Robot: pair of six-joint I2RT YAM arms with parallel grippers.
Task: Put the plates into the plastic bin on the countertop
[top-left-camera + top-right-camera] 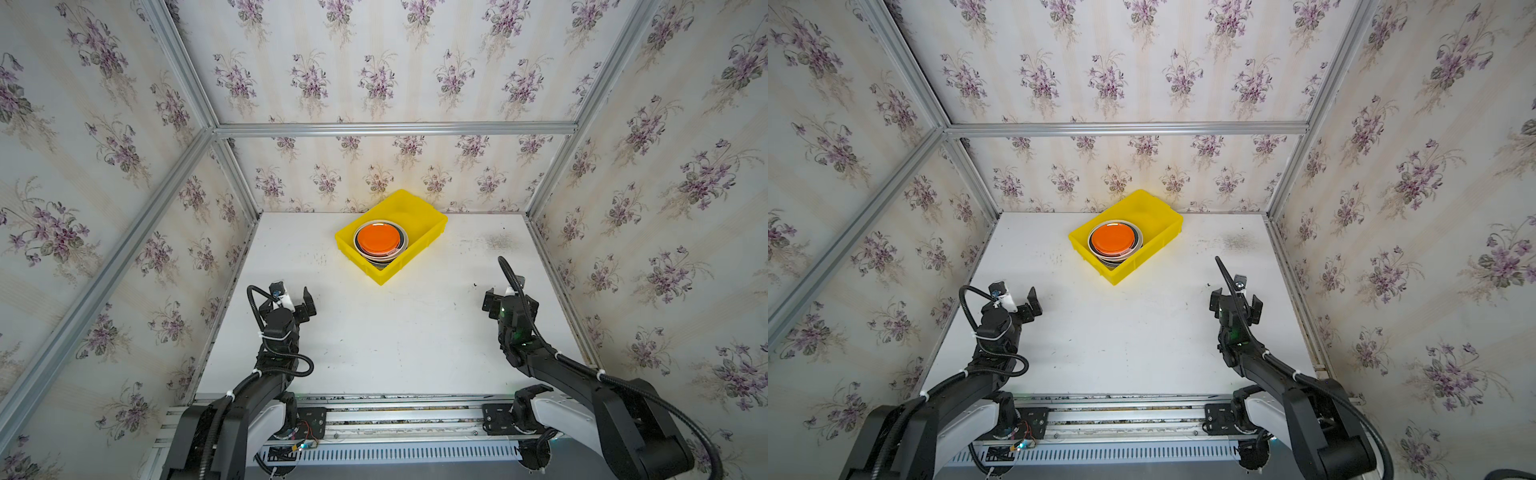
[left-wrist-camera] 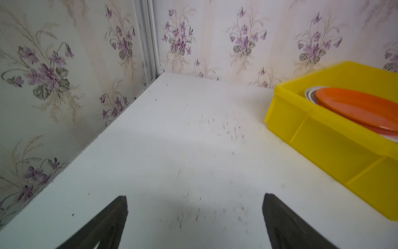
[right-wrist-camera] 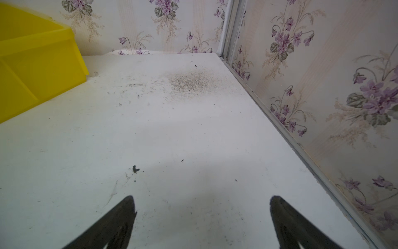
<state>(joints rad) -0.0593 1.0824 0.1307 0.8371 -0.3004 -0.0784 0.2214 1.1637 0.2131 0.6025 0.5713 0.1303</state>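
Nearest, well short of the bin (image 1: 417,204) and to either side of it: left gripper (image 1: 293,293) and right gripper (image 1: 505,293), both spread wide, empty, touching nothing, poised above the countertop (image 1: 395,332). Farther back, inside the bin's nearer end: plates (image 1: 379,240), stacked flat, orange one uppermost. Probably stiff, glossy, slippery and breakable, heavy as a stack; best taken singly, pinched across the rim.
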